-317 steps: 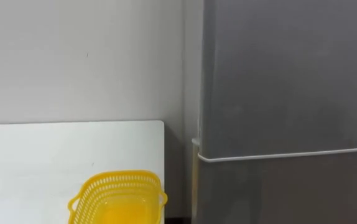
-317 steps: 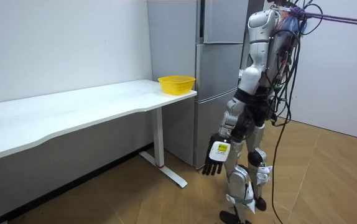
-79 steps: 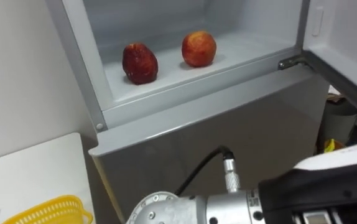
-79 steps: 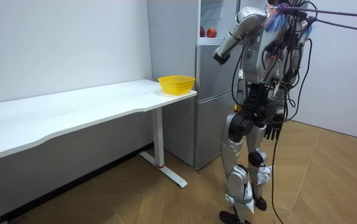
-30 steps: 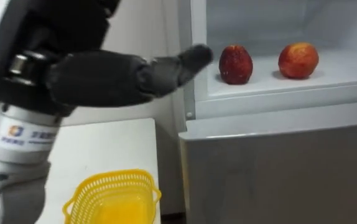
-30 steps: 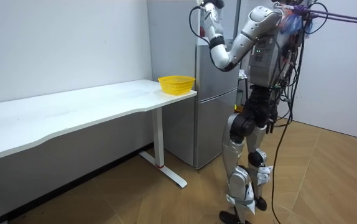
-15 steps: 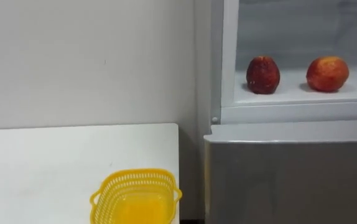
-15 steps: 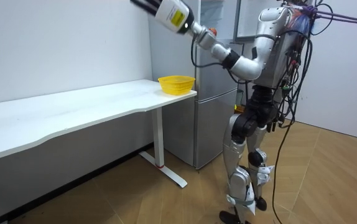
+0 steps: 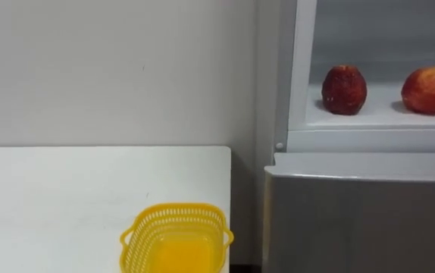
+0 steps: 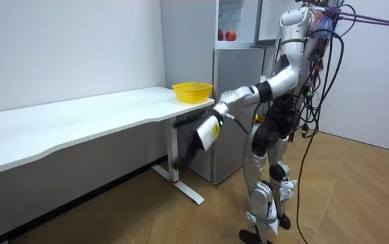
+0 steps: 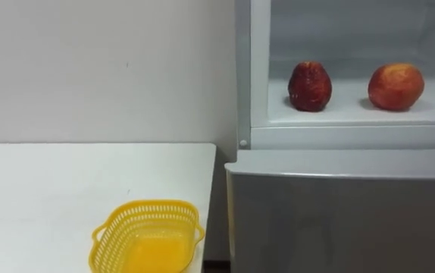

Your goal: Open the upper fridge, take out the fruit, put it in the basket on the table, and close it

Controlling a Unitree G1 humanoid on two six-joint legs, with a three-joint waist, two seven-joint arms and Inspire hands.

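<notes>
The robot is standing before the fridge [image 9: 354, 212], whose upper compartment is standing open. A white table [image 9: 66, 197] is sitting just to its left, carrying a yellow basket [image 9: 173, 211] near the fridge-side edge. Two red fruits are lying apart on the upper shelf, the darker fruit [image 9: 344, 89] left of the lighter fruit [image 9: 430, 89]. The left hand [image 10: 207, 130] is held out beside the table's end, holding neither fruit; I cannot tell how its fingers are set.

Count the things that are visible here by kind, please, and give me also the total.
Red fruits: 2, the darker fruit and the lighter fruit
Yellow basket: 1
White table: 1
Fridge: 1
Total: 5
</notes>
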